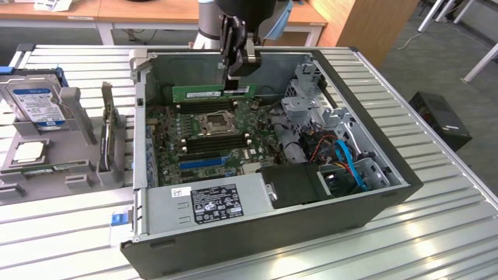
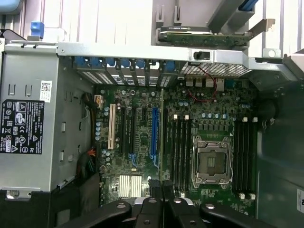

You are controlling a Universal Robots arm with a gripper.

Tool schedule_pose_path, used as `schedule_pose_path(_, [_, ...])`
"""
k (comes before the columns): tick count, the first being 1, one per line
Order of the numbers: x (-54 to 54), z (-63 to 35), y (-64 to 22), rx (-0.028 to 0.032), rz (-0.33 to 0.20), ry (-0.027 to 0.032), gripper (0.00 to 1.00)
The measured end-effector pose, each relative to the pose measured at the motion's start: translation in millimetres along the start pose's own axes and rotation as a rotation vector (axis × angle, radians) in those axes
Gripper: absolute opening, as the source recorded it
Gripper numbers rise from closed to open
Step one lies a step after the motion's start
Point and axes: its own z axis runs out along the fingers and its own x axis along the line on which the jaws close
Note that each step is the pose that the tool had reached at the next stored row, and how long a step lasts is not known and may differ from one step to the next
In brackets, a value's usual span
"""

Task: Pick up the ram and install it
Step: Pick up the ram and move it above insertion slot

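Observation:
The ram [image 1: 198,93] is a long green stick held level inside the open computer case, above the far part of the motherboard [image 1: 195,131]. My gripper [image 1: 233,86] reaches down from above and is shut on the ram near its end on the exterior view's right. In the wrist view the ram [image 2: 162,133] shows edge-on as a thin line running away from my gripper [image 2: 162,189]. That line lies between the blue expansion slot [image 2: 154,133] and a bank of black memory slots [image 2: 181,147]. A second bank of black memory slots [image 2: 244,152] lies beyond the CPU socket [image 2: 211,164].
The case walls [image 1: 140,116] surround the board. A grey power supply [image 1: 210,201] fills the near corner. A drive cage with blue cables [image 1: 350,166] stands at the exterior view's right. Outside, at the exterior view's left, a grey rack [image 1: 78,116] holds a hard drive [image 1: 35,102].

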Motion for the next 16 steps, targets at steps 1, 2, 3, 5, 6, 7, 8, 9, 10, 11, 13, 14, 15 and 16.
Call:
schedule_pose_path(1, [0.0,0.0,-0.5,0.0,0.0,0.0001,0.12])
schedule_pose_path(2, [0.0,-0.1,-1.3,0.0,0.0,0.0001,0.12])
schedule_pose_path(3, [0.0,-0.1,-2.7,0.0,0.0,0.0001,0.12])
schedule_pose_path(5, [0.1,-0.3,-5.8,0.0,0.0,0.0,0.12])
schedule_pose_path(6, [0.2,-0.4,-7.6,-0.0001,0.0,0.0,0.12])
schedule_pose_path(7, [0.2,-0.5,-9.5,-0.0001,0.0,0.0,0.12])
schedule_pose_path(8, [0.3,-0.6,-11.5,-0.0001,0.0,0.0001,0.12])
schedule_pose_path(9, [0.3,-0.7,-13.6,-0.0002,0.0,0.0001,0.12])
schedule_pose_path(10, [0.4,-0.8,-15.4,-0.0001,-0.001,0.0,0.12])
schedule_pose_path(11, [0.4,-0.9,-17.2,-0.0002,-0.001,0.0,0.12])
schedule_pose_path(13, [0.5,-1.0,-20.1,-0.0001,-0.001,0.0,0.12])
schedule_pose_path(14, [0.5,-1.1,-20.8,-0.0002,-0.001,0.0001,0.12])
schedule_pose_path(15, [0.5,-1.1,-20.9,-0.0002,-0.001,0.0001,0.12])
schedule_pose_path(16, [0.5,-1.1,-20.9,-0.0002,-0.001,0.0,0.12])
